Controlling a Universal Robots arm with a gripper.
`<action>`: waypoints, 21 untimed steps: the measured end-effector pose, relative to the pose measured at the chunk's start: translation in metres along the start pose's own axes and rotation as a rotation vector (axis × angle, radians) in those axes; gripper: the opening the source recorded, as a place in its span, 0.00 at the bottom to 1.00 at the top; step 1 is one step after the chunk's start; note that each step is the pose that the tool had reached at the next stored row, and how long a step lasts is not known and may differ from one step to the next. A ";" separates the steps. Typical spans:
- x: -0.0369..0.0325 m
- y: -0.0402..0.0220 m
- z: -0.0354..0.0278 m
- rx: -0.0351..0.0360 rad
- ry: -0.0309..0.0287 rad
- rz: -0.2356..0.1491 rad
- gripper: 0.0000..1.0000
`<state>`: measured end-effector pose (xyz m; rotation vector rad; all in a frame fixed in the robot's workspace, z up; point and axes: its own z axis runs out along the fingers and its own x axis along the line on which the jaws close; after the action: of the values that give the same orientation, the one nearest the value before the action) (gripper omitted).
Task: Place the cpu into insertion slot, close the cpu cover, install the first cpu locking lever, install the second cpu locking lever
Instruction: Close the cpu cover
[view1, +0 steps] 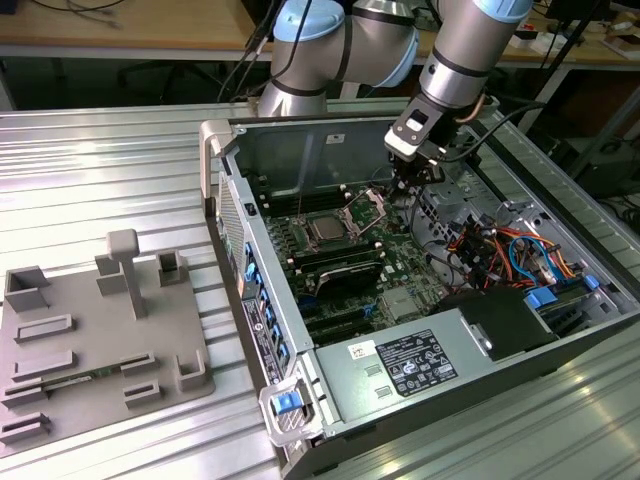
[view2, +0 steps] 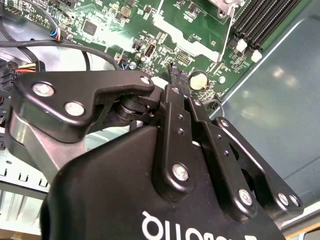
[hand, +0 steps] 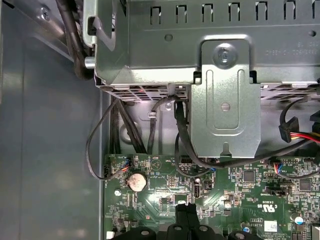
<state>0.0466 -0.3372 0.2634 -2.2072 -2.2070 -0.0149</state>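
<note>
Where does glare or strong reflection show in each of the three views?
In the exterior view, pale streaks of sheen run along the ribbed metal table; in the second wrist view, light washes out a patch of the green motherboard beyond the dark gripper; in the first wrist view, a bright spot sits on the motherboard.

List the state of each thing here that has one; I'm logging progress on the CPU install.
cpu: seated in the insertion slot, silver face up.
cpu cover: raised open, not down over the cpu.
gripper: shut, holding nothing, close above the motherboard.
computer case: lying on its side, open, interior exposed.
</note>
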 end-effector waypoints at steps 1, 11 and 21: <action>0.0000 0.0000 0.0000 0.0000 0.0001 0.000 0.11; -0.0002 -0.0001 0.0104 0.0130 0.0001 0.000 0.11; -0.0004 -0.0135 0.0180 0.0246 0.0003 0.001 0.11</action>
<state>0.0330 -0.3372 0.2455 -2.1951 -2.1943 0.0119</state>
